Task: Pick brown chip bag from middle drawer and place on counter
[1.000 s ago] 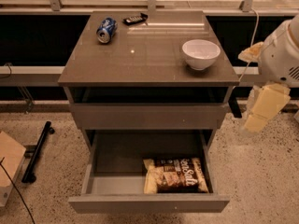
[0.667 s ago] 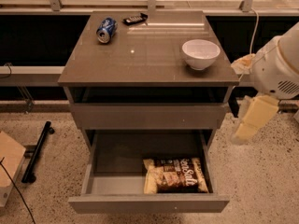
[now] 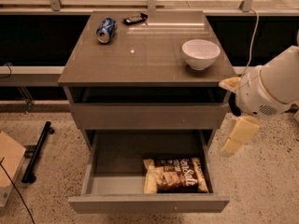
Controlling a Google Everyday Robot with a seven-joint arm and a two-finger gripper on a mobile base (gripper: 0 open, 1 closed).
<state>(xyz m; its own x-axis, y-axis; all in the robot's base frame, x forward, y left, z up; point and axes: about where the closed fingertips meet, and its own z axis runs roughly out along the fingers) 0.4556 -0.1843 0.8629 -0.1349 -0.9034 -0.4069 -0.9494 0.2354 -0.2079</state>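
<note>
One brown chip bag (image 3: 175, 175) lies flat at the lower middle-right of the frame, on the floor of the open middle drawer (image 3: 117, 171), just behind its front wall. It looks light, soft and crinkly. The film is probably slick and the contents brittle, so a hard squeeze would likely crush them and a shallow pinch could slip. A pale crimped end seems the best hold. The gripper (image 3: 235, 140) hangs at the right, outside the drawer and beside the desk (image 3: 149, 59), well apart from the bag. It is open.

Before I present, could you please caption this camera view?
Brown chip bag lies in the open middle drawer; the gripper hangs to its right.
</note>
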